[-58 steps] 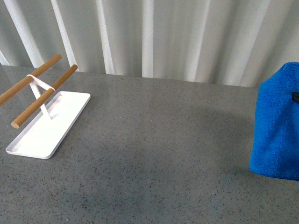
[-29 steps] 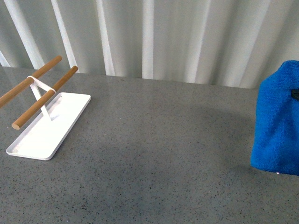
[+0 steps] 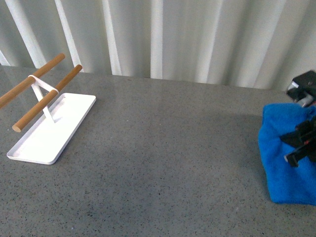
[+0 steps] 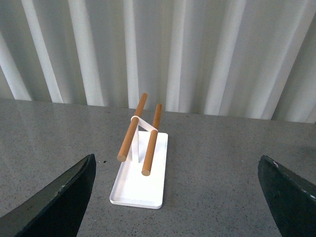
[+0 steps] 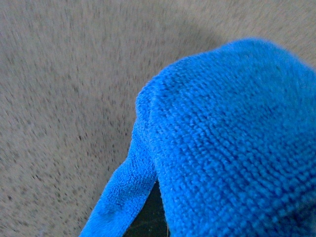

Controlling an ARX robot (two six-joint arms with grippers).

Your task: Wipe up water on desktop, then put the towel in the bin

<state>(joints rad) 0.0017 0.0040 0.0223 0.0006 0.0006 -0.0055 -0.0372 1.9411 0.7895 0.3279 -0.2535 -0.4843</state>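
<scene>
The bright blue towel (image 3: 284, 163) lies bunched on the dark grey speckled desktop (image 3: 163, 163) at the far right of the front view. My right gripper (image 3: 302, 143) is down on it and shut on the towel; only part of the black arm shows at the frame edge. In the right wrist view the towel (image 5: 232, 143) fills most of the picture and hides the jaws, with the desktop (image 5: 64, 98) just behind it. My left gripper (image 4: 177, 197) is open and empty, high above the desktop (image 4: 212, 168). No bin and no water shows.
A white tray (image 3: 49, 131) with a rack of two wooden rods (image 3: 47, 96) stands at the desktop's left, also in the left wrist view (image 4: 140, 177). White curtains (image 3: 163, 34) hang behind the desktop's far edge.
The towel hung upright at the right edge before; now it has come down and spread on the desktop, and my right arm has come into view on it.
</scene>
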